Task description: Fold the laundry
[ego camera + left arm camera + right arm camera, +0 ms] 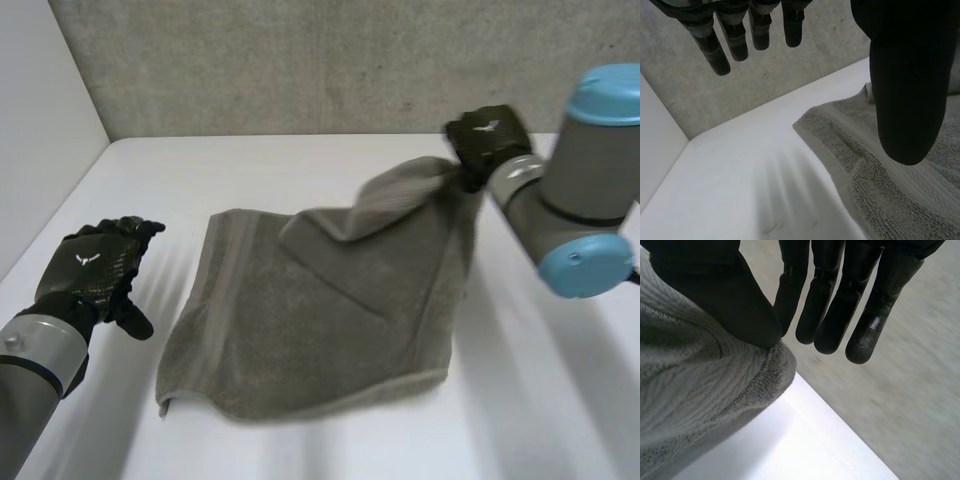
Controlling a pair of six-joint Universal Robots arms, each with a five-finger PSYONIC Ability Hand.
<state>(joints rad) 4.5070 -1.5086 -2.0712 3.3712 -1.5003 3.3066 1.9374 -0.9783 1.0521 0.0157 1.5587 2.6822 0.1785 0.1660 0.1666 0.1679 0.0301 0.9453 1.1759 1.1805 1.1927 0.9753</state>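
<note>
A grey towel lies spread on the white table, with its far right corner pulled up off the surface. My right hand is shut on that raised corner. In the right wrist view the thumb pinches the towel against the fingers. My left hand hovers open to the left of the towel, apart from it. In the left wrist view its fingers show against the back wall, and the towel's left edge lies beside them.
A grey concrete wall runs along the table's far edge. A white side wall closes off the left. Bare table lies between the towel and the back wall.
</note>
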